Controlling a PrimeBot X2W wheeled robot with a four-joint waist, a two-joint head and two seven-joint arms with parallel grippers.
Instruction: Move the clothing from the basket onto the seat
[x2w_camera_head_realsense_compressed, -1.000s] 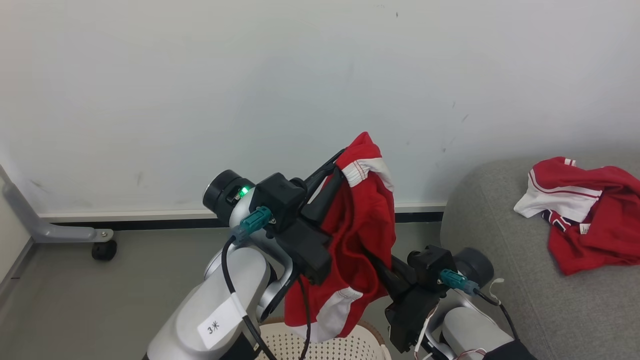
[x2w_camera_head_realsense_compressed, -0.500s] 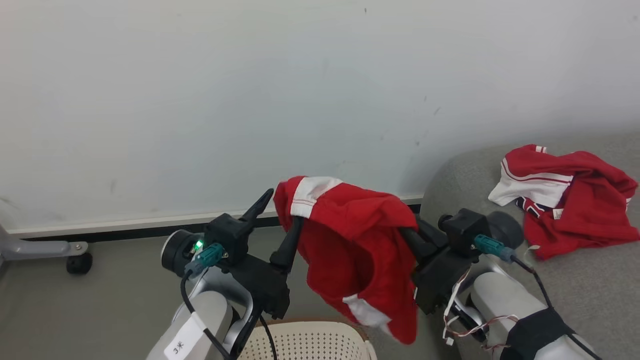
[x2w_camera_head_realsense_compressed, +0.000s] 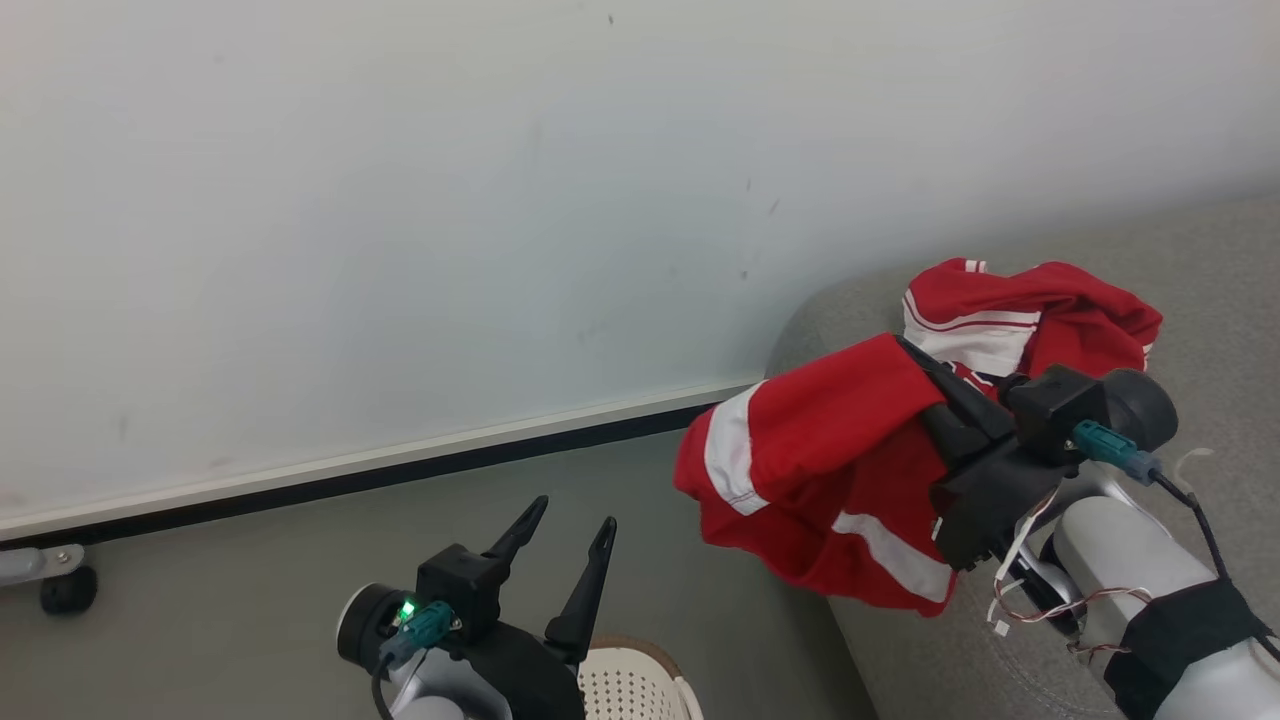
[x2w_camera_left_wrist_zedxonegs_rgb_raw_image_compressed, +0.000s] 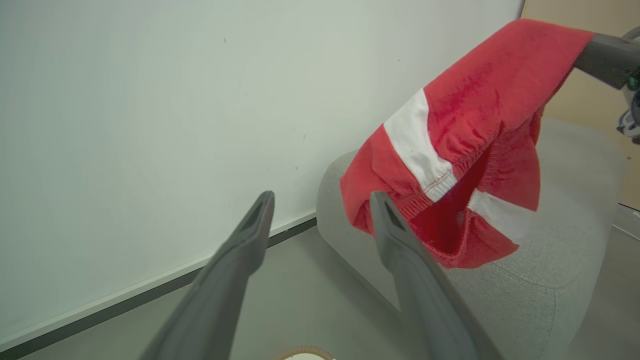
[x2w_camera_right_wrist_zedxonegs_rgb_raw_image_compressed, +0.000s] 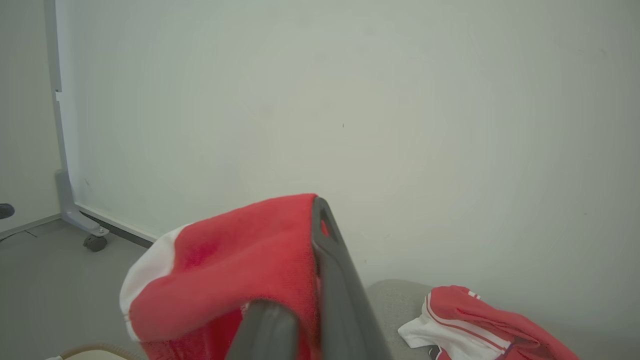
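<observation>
My right gripper (x2w_camera_head_realsense_compressed: 918, 358) is shut on a red garment with white stripes (x2w_camera_head_realsense_compressed: 800, 455), which hangs off its fingers over the left end of the grey seat (x2w_camera_head_realsense_compressed: 1215, 290). The left wrist view shows that garment (x2w_camera_left_wrist_zedxonegs_rgb_raw_image_compressed: 475, 115) dangling above the cushion (x2w_camera_left_wrist_zedxonegs_rgb_raw_image_compressed: 550, 295). A second red and white garment (x2w_camera_head_realsense_compressed: 1040, 305) lies crumpled on the seat behind it, also in the right wrist view (x2w_camera_right_wrist_zedxonegs_rgb_raw_image_compressed: 480, 325). My left gripper (x2w_camera_head_realsense_compressed: 572, 512) stands open and empty, low at the left, just above the cream basket (x2w_camera_head_realsense_compressed: 630, 690); the basket's inside is hidden.
A pale wall (x2w_camera_head_realsense_compressed: 400, 200) with a dark skirting strip runs behind everything. Grey floor (x2w_camera_head_realsense_compressed: 250, 590) lies between wall and basket. A grey stand foot with a black caster (x2w_camera_head_realsense_compressed: 60, 585) sits at the far left, also in the right wrist view (x2w_camera_right_wrist_zedxonegs_rgb_raw_image_compressed: 95, 242).
My left gripper has let go of the garment and sunk towards the basket. My right gripper has carried the garment rightwards to the seat. The head camera has turned to the right.
</observation>
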